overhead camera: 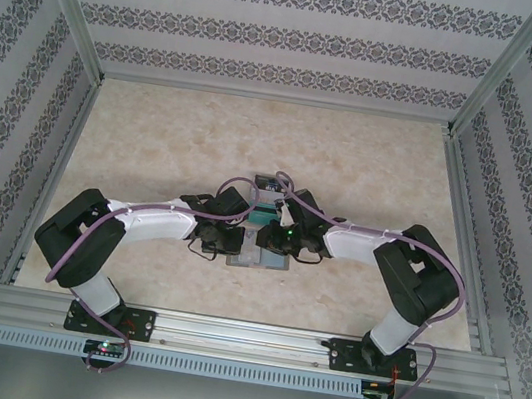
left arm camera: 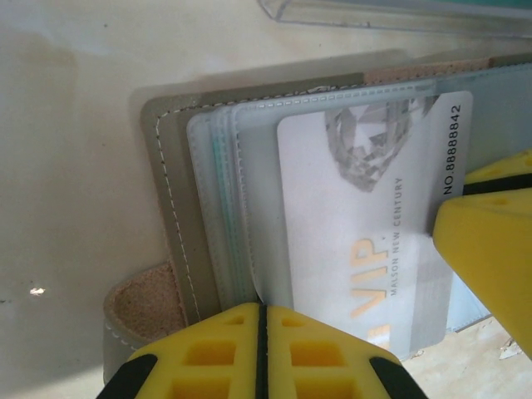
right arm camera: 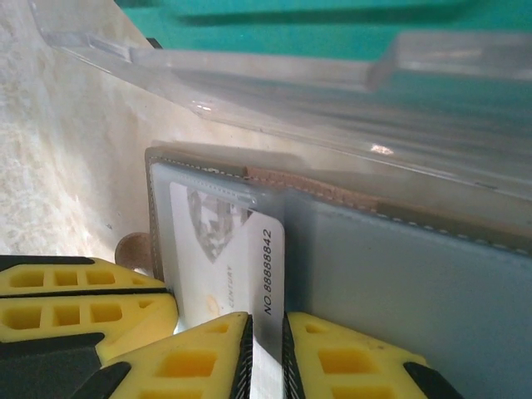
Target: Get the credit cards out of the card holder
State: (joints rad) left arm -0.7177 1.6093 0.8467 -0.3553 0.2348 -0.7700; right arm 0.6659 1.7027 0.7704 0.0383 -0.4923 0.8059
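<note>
**Both claws meet at the open wallet, one card edge between open fingers**

Nearest in the top view, the two arm bases sit on a silver aluminium rail (overhead camera: 244, 336). The arms bend inward from there to meet at mid-table.

The left gripper (left arm camera: 262, 320) has its yellow ribbed fingers pressed fully together at the near edge of the flat, grey-brown stitched card holder (left arm camera: 170, 191). Whether they pinch any part of it cannot be told.

The holder lies open on the pale marbled table (overhead camera: 154, 141), with its clear plastic sleeves fanned.

The right gripper (right arm camera: 268, 332) is open around the short edge of a pale grey credit card (left arm camera: 349, 233) printed with "VIP" and a number. The card sits in the top sleeve, and its numbered edge sticks out past the sleeve's opening, between the yellow fingers.

Just beyond the holder lies a clear plastic case (right arm camera: 291, 91) with something teal inside. Farther back stand walls with dark patterned bands (overhead camera: 291, 42).
</note>
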